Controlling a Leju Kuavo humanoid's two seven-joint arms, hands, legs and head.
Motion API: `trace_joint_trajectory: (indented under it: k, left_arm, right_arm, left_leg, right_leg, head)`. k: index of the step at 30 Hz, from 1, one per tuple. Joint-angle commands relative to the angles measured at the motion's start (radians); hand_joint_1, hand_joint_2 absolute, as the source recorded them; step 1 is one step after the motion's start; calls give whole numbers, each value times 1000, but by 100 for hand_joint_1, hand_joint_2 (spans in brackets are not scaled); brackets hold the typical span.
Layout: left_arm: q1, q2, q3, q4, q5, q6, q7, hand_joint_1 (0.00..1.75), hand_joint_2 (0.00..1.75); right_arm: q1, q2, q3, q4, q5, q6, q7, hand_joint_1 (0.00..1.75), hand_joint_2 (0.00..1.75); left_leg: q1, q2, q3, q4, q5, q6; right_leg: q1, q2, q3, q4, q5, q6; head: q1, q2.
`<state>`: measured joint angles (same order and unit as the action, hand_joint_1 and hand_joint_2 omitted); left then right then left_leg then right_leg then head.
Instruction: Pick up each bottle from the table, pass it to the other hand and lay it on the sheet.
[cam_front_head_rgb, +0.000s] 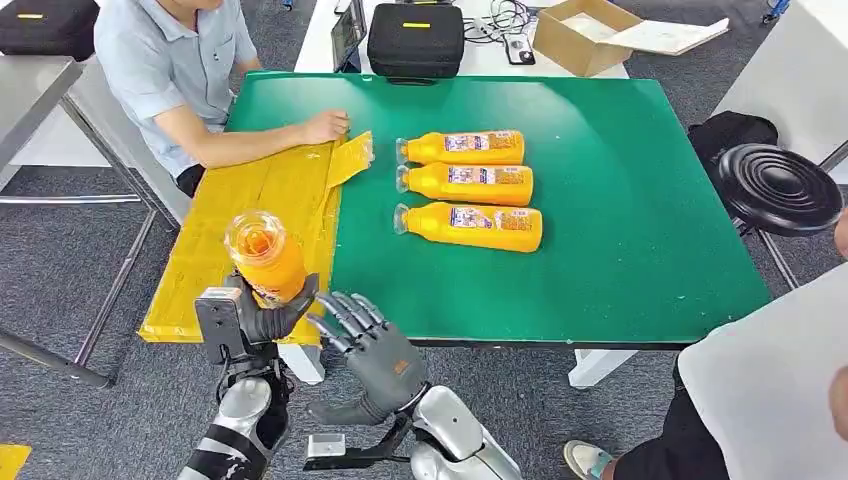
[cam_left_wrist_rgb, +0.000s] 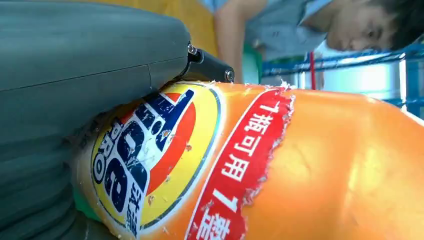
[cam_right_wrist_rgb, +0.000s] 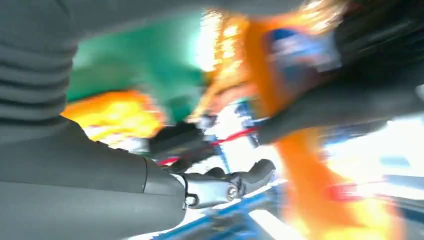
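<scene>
Green table (cam_front_head_rgb: 620, 250); left hand (cam_front_head_rgb: 255, 320) grips glossy orange bottle (cam_front_head_rgb: 265, 255).

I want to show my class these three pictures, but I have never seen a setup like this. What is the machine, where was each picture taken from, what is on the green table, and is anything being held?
It is a two-armed humanoid robot. The wide picture comes from a camera high on its body, looking down; the other two come from cameras at its wrists, so they look turned and very close, and the right one is blurred.

On the green table three orange bottles lie side by side. A yellow sheet covers the table's left edge, where a seated person's hand rests.

The left hand holds a fourth orange bottle upright; its label fills the left wrist picture. The right hand is beside it, fingers spread, holding nothing.
</scene>
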<state>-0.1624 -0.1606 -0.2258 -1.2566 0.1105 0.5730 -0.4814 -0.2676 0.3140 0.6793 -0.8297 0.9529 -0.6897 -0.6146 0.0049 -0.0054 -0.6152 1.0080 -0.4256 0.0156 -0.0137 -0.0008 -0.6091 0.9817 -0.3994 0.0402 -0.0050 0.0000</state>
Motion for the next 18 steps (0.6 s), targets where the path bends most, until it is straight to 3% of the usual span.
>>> trace_joint_trajectory:
  k: [1,2,4,5,6,12,18]
  left_arm:
    - [-118,37,61,146,-217,109,-10,175,175]
    - [-132,39,61,162,-235,121,-12,175,175]
    - [-215,-7,207,275,-542,125,-13,175,175]
    - [-332,0,304,428,-950,125,85,175,175]
    - [-358,2,307,465,-979,125,98,175,175]
    - [-605,89,152,853,-1235,88,339,175,175]
    - [-693,110,82,951,-1311,-139,496,175,175]
  right_arm:
    - [36,35,-180,5,42,-8,2,0,0]
    - [39,35,-185,1,59,-8,1,0,0]
    - [25,35,-153,23,14,-8,-11,0,0]
    - [0,35,-106,61,-31,-8,-18,0,0]
    - [-4,35,-99,66,-33,-8,-18,0,0]
    - [-51,35,26,135,-162,-8,-25,0,0]
    - [-77,28,123,139,-226,18,-23,0,0]
  left_leg:
    - [1,-1,5,0,-2,-1]
    - [1,-1,7,0,-2,-1]
    - [0,0,3,-1,-1,-1]
    - [0,-1,2,0,0,-1]
    - [0,-1,4,-1,-1,-1]
    - [1,-1,2,0,1,-2]
    - [2,1,4,1,0,-2]
  right_leg:
    - [1,-2,6,0,-2,-2]
    - [1,-2,8,0,-3,-2]
    - [1,0,3,-1,-1,-1]
    - [0,-1,2,0,-1,-1]
    - [1,-1,4,0,-1,-2]
    - [1,-2,2,1,-1,-1]
    - [2,-1,4,2,-1,-2]
  head:
    - [0,0]
    - [0,0]
    - [0,0]
    - [0,0]
    - [0,0]
    - [0,0]
    - [0,0]
